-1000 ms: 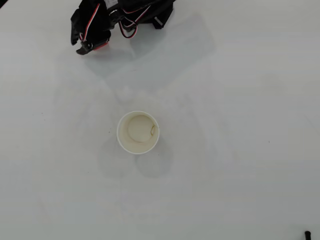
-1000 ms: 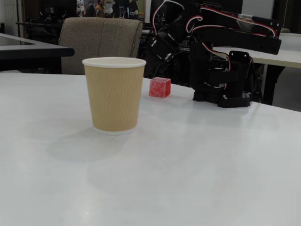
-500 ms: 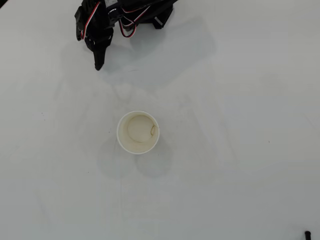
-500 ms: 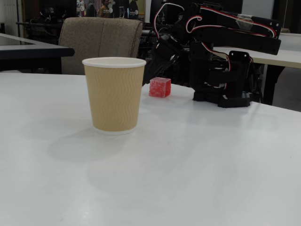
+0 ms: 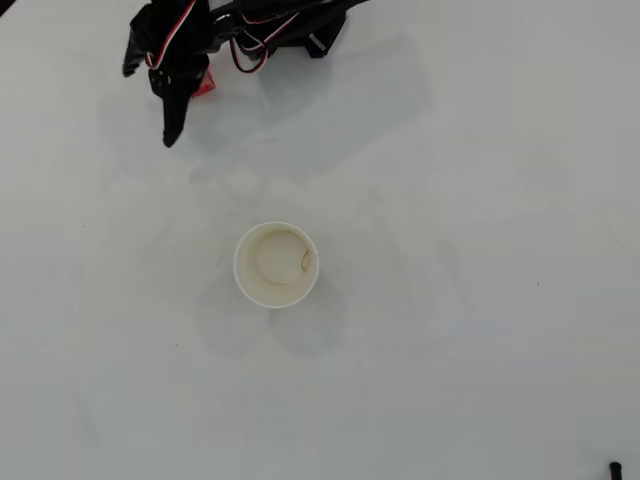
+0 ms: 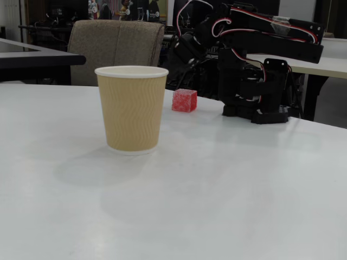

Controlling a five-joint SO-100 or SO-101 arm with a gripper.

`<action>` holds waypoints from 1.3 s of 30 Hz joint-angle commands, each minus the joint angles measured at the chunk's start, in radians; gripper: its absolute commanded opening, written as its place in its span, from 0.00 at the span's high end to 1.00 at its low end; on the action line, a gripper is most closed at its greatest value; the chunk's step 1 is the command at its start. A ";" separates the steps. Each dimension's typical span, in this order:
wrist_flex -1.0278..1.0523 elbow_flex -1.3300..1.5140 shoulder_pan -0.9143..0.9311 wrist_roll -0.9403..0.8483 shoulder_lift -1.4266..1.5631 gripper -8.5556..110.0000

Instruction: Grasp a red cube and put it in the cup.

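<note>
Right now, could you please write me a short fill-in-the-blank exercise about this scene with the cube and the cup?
1. The red cube sits on the ____, not in the cup.
2. Seen from the overhead view, the inside of the cup holds ____ cube.
3. In the fixed view, the cup's outer wall is ____ in colour.
4. In the overhead view, the gripper partly ____ the red cube.

Missing words: table; no; tan; covers

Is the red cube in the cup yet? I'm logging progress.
No, in the fixed view the red cube sits on the table behind the cup.
</note>
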 commanded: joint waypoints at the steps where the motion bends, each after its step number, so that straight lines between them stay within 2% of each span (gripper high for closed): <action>1: -0.026 0.075 0.026 -0.006 0.017 0.57; 14: 0.215 0.075 0.087 -0.006 0.017 0.57; 39: 0.402 0.075 0.169 -0.006 0.018 0.58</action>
